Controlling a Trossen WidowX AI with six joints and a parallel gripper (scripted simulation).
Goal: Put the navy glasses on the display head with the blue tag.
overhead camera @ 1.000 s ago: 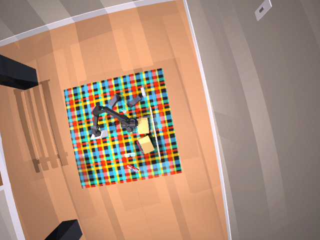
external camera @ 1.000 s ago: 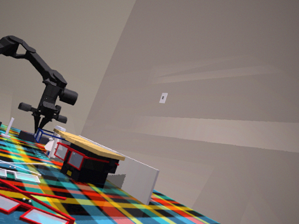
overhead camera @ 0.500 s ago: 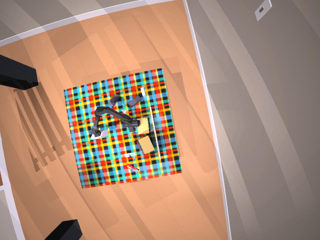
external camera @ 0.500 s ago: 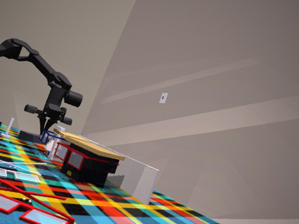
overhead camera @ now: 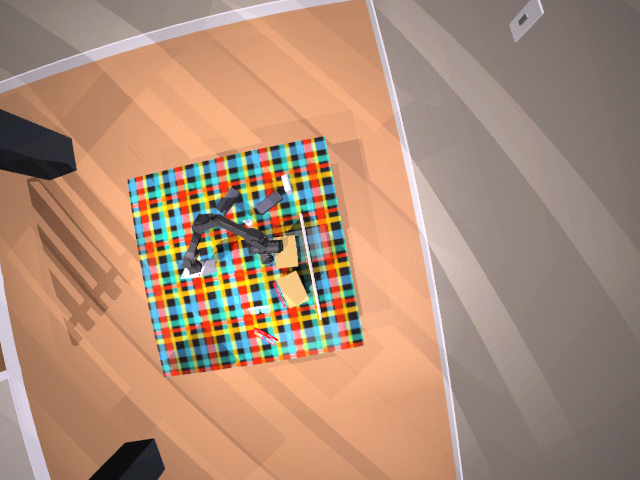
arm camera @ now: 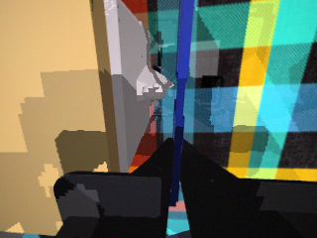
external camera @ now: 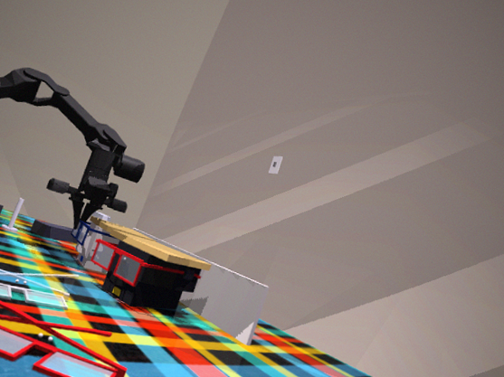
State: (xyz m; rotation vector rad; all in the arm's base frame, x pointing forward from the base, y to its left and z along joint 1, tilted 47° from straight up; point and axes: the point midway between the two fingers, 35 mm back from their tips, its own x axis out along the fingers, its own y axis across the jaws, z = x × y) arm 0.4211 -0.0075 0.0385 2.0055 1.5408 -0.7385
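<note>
My gripper is shut on the navy glasses by the front frame. They are held upright before the pale head, which has a tan top. In the wrist view the front bar runs just off the nose tip; I cannot tell whether they touch. In the exterior view one navy temple runs back along the head's near side, under the tan top. The temple ends and this head's tag are hidden.
The black head with a yellow tag wears red glasses close beside. A white panel stands behind both heads. Folded white glasses, folded red glasses, a white post and dark blocks are around.
</note>
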